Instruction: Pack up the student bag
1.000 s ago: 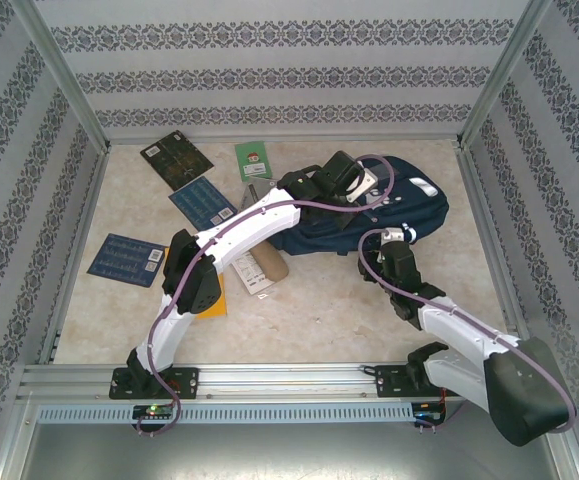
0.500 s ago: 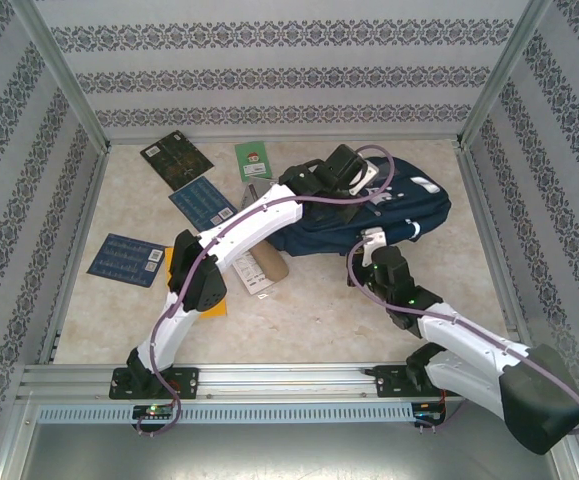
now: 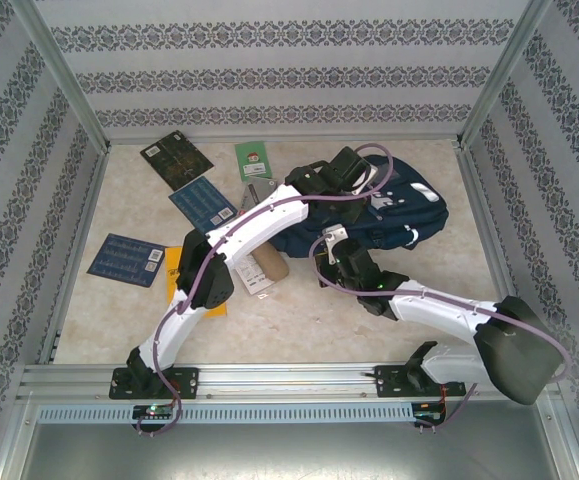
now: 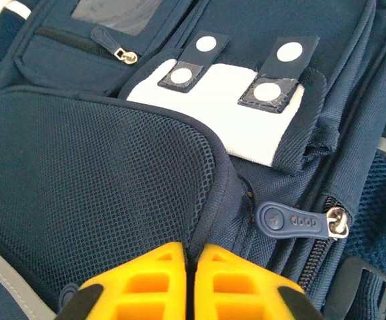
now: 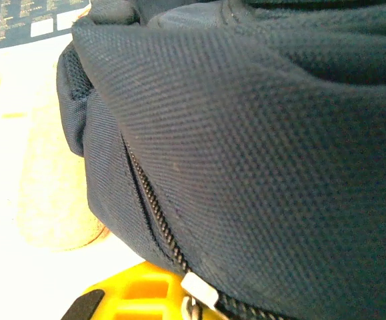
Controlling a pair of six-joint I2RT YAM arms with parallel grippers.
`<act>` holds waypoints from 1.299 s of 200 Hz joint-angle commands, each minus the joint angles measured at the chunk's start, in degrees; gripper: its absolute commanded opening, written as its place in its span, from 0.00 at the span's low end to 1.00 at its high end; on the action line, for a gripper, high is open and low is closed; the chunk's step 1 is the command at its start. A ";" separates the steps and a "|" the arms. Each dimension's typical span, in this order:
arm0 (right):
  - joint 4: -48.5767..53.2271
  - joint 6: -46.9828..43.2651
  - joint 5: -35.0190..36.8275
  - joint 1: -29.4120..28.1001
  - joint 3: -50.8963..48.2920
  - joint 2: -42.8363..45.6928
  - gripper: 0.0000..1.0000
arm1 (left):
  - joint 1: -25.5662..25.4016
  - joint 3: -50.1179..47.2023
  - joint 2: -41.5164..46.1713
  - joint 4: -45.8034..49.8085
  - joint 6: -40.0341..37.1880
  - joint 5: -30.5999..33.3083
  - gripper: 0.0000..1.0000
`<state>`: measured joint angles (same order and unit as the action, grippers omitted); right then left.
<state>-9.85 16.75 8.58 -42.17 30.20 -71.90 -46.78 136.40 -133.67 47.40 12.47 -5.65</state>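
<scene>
The student bag (image 3: 416,212), navy-blue, lies at the back right of the table. My left gripper (image 3: 355,188) is over the bag's top. In the left wrist view its yellow fingers (image 4: 154,283) are shut on a fabric seam beside the mesh pocket (image 4: 79,180). A blue rubber zipper tab (image 4: 289,220) lies just right of them. My right gripper (image 3: 332,244) is at the bag's near left edge. In the right wrist view the bag's side (image 5: 279,133) looms close. The silver zipper slider (image 5: 197,291) sits at my right gripper (image 5: 193,308), whose one visible yellow finger (image 5: 139,293) is beside it.
Left of the bag lie a dark booklet (image 3: 176,161), two blue booklets (image 3: 202,203) (image 3: 127,260), a green card (image 3: 254,160), a yellow sheet (image 3: 174,268), a brown tube (image 3: 270,265) and a white box (image 3: 254,278). Patterned walls and metal rails enclose the table.
My right gripper has slid left along the bag's near edge, from below its right part to its left end. The left gripper has stayed over the bag's top.
</scene>
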 commanded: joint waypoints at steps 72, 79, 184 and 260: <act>1.05 2.65 -1.43 3.11 0.39 1.74 0.00 | 15.77 -15.61 15.04 -3.89 15.45 -1.66 0.61; 1.06 2.67 -1.63 3.56 0.23 1.97 0.00 | 16.91 -19.30 16.64 -4.65 15.66 -1.49 0.62; 2.94 0.93 -2.36 5.35 0.30 4.03 0.00 | 21.78 -52.95 23.46 -21.83 22.95 -7.73 0.50; 4.43 -0.48 -5.77 5.12 1.63 6.88 0.00 | 18.35 -59.34 19.73 -45.48 38.22 -16.72 0.11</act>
<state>-2.76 17.10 6.42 -36.10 29.52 -67.16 -25.50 76.71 -112.09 12.75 44.71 -19.53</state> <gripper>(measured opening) 0.064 0.158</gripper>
